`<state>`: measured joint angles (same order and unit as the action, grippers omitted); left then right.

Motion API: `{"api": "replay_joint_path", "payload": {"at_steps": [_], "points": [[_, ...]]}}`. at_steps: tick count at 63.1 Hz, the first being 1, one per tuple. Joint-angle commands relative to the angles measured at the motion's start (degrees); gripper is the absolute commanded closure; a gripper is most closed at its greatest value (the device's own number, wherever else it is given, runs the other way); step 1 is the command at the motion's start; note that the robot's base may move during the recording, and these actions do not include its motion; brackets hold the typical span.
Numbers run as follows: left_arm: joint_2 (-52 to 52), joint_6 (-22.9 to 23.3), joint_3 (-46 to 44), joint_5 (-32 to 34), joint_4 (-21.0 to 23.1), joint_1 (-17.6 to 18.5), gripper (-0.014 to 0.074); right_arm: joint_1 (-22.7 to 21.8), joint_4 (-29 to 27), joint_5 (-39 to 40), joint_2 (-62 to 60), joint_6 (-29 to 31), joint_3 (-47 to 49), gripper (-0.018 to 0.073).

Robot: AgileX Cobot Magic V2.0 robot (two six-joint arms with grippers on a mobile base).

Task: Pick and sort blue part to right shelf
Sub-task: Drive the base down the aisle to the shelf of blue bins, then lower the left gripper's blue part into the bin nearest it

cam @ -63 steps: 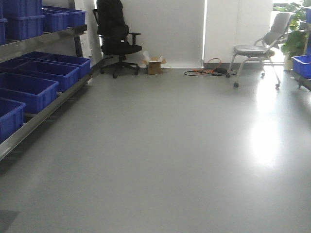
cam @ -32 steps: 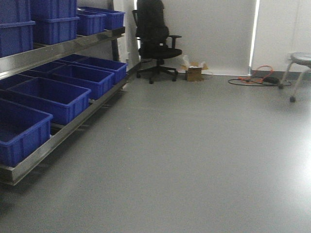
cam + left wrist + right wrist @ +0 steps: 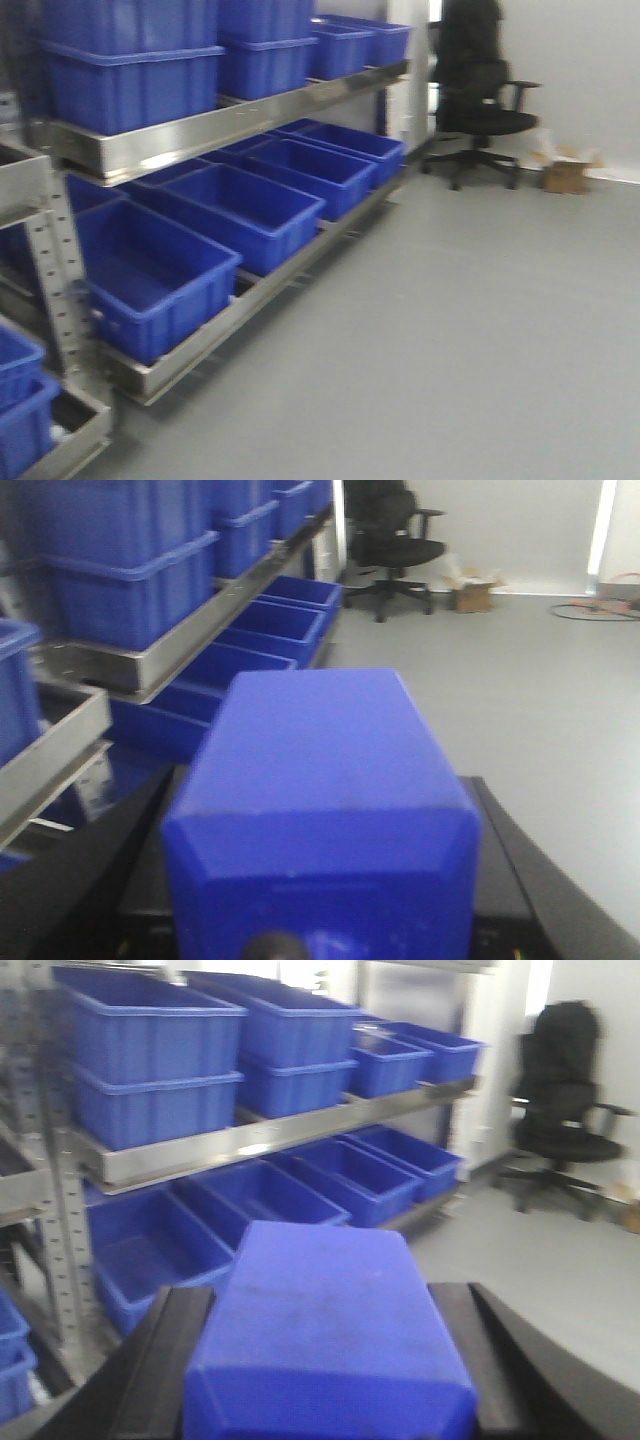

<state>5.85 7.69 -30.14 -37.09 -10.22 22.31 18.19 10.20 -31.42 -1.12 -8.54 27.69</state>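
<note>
Evidently the left end effector (image 3: 325, 780) gripped a squat deep-blue plastic part (image 3: 320, 740), the right end effector (image 3: 318, 1295) a similar block (image 3: 325, 1350).

Blue part (image 3: 320, 810) smooth matt plastic — rack rail (image 3: 220, 125) glossy metal.

Robot only shows in the wrist views. Left gripper (image 3: 325, 775): two matte black fingers (image 3: 95, 880), flat wedge-shaped plates, broad near the camera and narrowing toward the tips, with straight inner edges. A black cross-body joins them along the bottom edge. Tiny coloured specks (image 3: 515, 952) sit on it bottom right, too small to identify. Right gripper (image 3: 322, 1288): same build, black fingers (image 3: 160, 1360) with a bevelled inner edge and a dull grey sheen on the top faces. Both views are too blurred to make out screws or markings.
</note>
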Motion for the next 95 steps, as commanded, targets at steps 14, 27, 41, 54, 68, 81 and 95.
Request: {"api": "replay_joint_path", "payload": {"at_steps": [14, 27, 41, 54, 68, 81, 95], "points": [[0.8, 0.1, -1.5, 5.0, 0.0, 0.2, 0.0346, 0.0, 0.8, 5.5, 0.4, 0.4, 1.5, 0.0400], [0.8, 0.1, -1.5, 5.0, 0.0, 0.2, 0.0346, 0.0, 0.8, 5.5, 0.4, 0.4, 1.5, 0.0400], [0.8, 0.1, -1.5, 5.0, 0.0, 0.2, 0.0346, 0.0, 0.8, 5.5, 0.4, 0.4, 1.5, 0.0400], [0.8, 0.1, -1.5, 5.0, 0.0, 0.1, 0.0346, 0.0, 0.8, 5.5, 0.4, 0.4, 1.5, 0.0400], [0.8, 0.1, -1.5, 5.0, 0.0, -0.5, 0.0346, 0.2, 0.8, 5.5, 0.4, 0.4, 1.5, 0.0400], [0.8, 0.1, -1.5, 5.0, 0.0, -1.9, 0.0346, 0.2, 0.8, 5.5, 0.4, 0.4, 1.5, 0.0400], [0.8, 0.1, -1.5, 5.0, 0.0, -4.2, 0.0346, 0.2, 0.8, 5.5, 0.4, 0.4, 1.5, 0.0400]]}}
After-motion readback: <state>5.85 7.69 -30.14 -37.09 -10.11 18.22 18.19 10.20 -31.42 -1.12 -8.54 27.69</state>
